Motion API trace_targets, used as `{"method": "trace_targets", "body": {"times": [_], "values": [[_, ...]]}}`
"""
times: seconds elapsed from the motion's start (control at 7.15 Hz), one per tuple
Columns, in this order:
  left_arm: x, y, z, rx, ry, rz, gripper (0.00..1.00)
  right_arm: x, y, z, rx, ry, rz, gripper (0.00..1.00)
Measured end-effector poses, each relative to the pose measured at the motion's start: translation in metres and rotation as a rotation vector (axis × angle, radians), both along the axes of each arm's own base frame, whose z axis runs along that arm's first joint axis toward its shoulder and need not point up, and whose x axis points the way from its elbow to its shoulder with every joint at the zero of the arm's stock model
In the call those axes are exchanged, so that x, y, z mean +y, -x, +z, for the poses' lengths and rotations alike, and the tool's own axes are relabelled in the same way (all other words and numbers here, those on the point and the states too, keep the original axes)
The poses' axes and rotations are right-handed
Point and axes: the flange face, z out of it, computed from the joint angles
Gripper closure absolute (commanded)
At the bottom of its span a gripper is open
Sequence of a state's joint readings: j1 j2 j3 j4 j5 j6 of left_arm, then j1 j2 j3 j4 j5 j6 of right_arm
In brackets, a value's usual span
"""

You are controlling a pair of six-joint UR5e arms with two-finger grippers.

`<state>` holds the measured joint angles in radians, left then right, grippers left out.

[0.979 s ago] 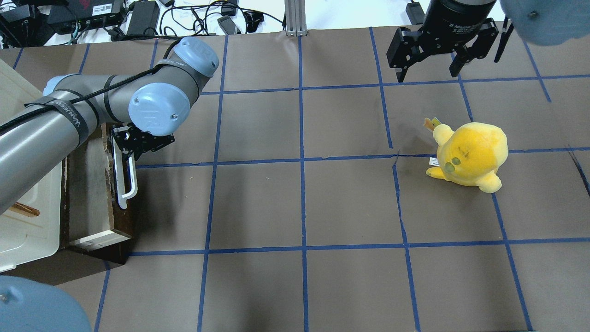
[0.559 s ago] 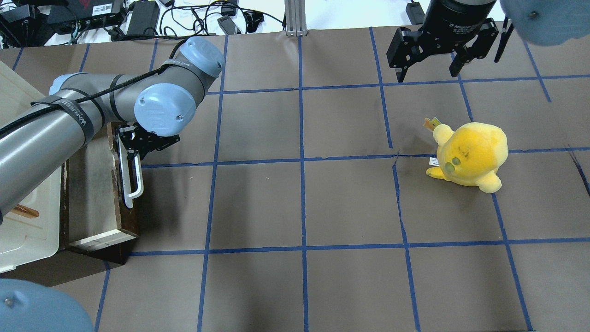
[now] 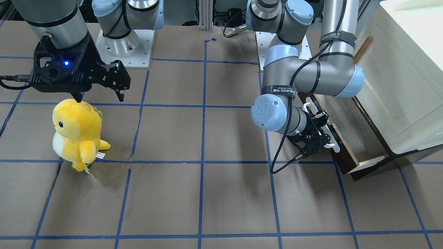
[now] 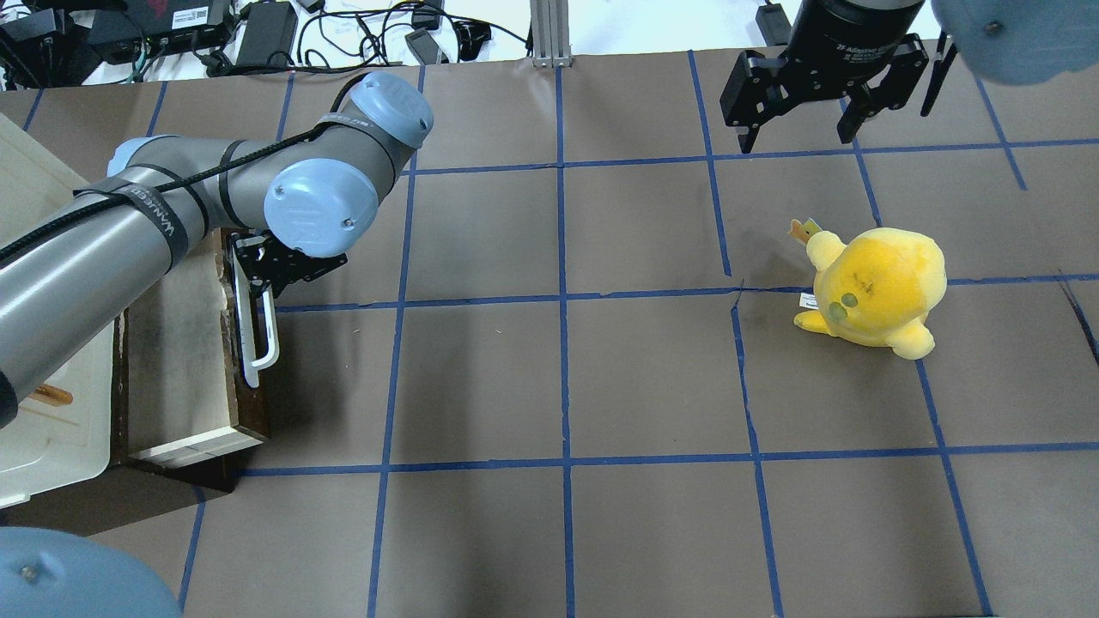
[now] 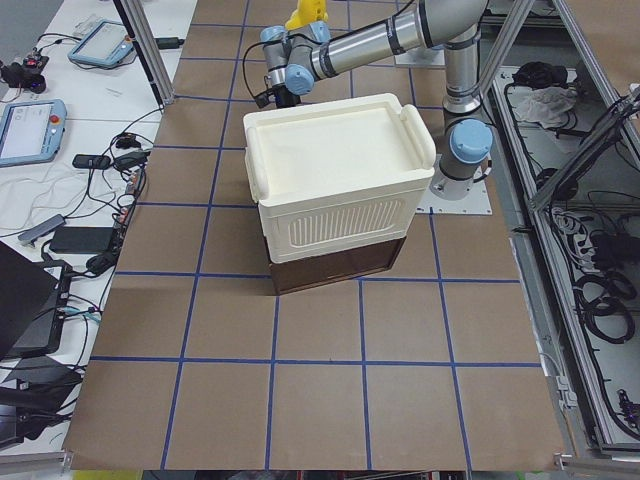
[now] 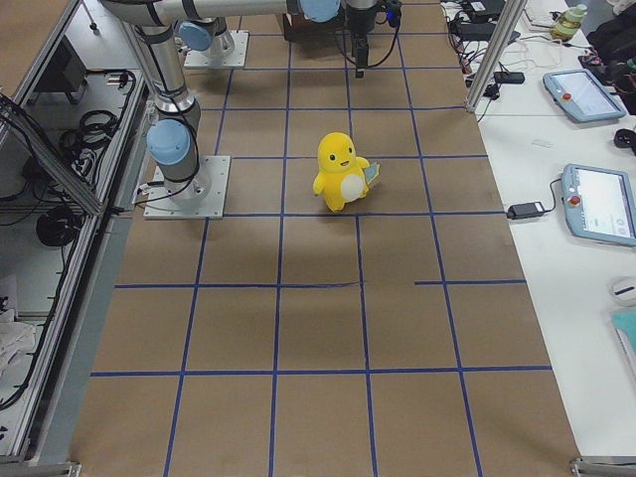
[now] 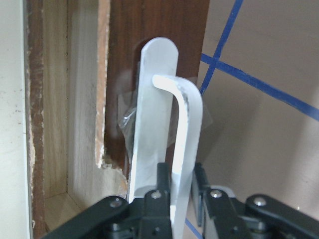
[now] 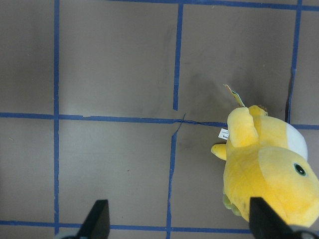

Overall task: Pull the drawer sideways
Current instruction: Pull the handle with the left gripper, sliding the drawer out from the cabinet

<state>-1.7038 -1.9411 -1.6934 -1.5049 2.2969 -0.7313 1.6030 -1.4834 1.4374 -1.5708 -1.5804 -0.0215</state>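
The drawer [image 4: 250, 410] has a dark brown front, a pale tray [image 4: 180, 343] and a long white bar handle [image 4: 273, 342]. It stands partly pulled out of the cabinet at the table's left. My left gripper [image 4: 262, 287] is shut on the middle of the handle. In the left wrist view the fingers [image 7: 162, 186] clamp the white bar [image 7: 187, 124]. In the front view the drawer [image 3: 346, 154] and my left gripper [image 3: 320, 133] show at the right. My right gripper [image 4: 798, 129] is open and empty, raised at the back right, far from the drawer.
A cream cabinet [image 4: 43, 429] sits above the drawer at the left edge; it also shows in the front view [image 3: 401, 86]. A yellow plush toy [image 4: 876, 287] stands at the right, below my right gripper [image 8: 182, 221]. Cables and power supplies [image 4: 343, 34] lie beyond the table's far edge.
My left gripper has moved to the right with the handle in its grip. The drawer has slid further out of the cabinet. The right arm has not moved.
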Motion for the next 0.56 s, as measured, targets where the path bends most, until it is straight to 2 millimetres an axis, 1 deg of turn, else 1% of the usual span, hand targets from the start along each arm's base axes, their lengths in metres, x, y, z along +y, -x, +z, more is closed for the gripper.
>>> {"method": "trace_targets", "body": {"times": [0.56], "values": [[-0.003,0.02,0.002,0.015,0.026,-0.005,0.99,0.0,0.0,0.0,0.0,0.0,0.0,0.0]]}}
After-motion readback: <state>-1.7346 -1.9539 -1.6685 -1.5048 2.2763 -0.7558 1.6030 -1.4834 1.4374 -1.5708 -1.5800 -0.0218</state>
